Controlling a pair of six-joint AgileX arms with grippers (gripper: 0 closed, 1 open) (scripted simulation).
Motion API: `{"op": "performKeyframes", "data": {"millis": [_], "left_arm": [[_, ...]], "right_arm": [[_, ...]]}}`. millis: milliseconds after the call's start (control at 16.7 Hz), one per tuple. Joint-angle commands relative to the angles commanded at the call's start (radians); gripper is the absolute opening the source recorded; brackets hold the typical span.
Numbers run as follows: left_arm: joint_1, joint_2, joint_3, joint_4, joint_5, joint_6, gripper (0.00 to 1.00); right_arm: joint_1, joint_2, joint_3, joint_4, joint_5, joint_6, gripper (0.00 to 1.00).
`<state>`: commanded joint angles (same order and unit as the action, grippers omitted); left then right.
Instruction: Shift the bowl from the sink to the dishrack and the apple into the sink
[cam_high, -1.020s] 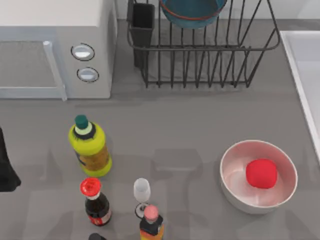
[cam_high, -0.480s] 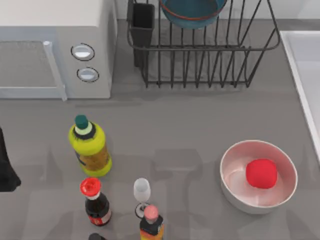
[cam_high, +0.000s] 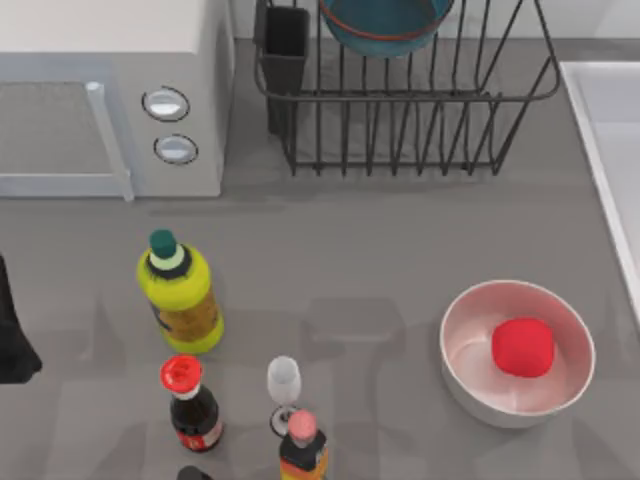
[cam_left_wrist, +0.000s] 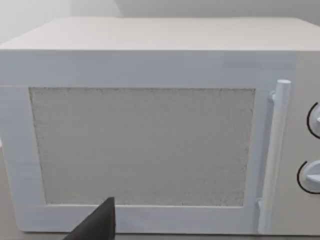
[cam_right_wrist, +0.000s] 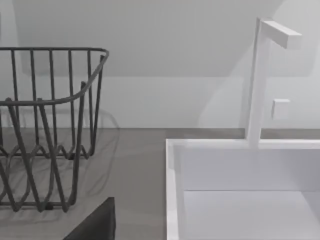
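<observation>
The teal-blue bowl (cam_high: 385, 22) with its reddish rim line rests in the black wire dishrack (cam_high: 400, 120) at the back of the table. The red apple (cam_high: 522, 347) lies inside a white bowl (cam_high: 470, 375) at the front right. The white sink (cam_high: 592, 130) runs along the right edge, and its rim (cam_right_wrist: 172, 190) is close in the right wrist view beside the dishrack (cam_right_wrist: 50, 125). My left arm (cam_high: 12, 335) is parked at the table's left edge. A dark part of the left gripper (cam_left_wrist: 100, 222) faces the microwave. A dark part of the right gripper (cam_right_wrist: 97, 222) sits between dishrack and sink.
A white microwave (cam_high: 110, 90) fills the back left. At the front left stand a yellow-green bottle (cam_high: 180, 295), a dark bottle with a red cap (cam_high: 190, 405), a wine glass (cam_high: 284, 385) and a pink-capped bottle (cam_high: 302, 445). A white faucet (cam_right_wrist: 260, 80) rises behind the sink.
</observation>
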<state>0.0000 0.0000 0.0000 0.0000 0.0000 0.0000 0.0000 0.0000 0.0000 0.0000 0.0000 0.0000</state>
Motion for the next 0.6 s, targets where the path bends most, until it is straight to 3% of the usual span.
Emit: {"op": "performKeyframes", "data": {"millis": [600], "left_arm": [[0.0,0.0,0.0,0.0,0.0,0.0,1.0]], "right_arm": [[0.031,0.103,0.079,-0.071,0.001,0.034,1.0]]}}
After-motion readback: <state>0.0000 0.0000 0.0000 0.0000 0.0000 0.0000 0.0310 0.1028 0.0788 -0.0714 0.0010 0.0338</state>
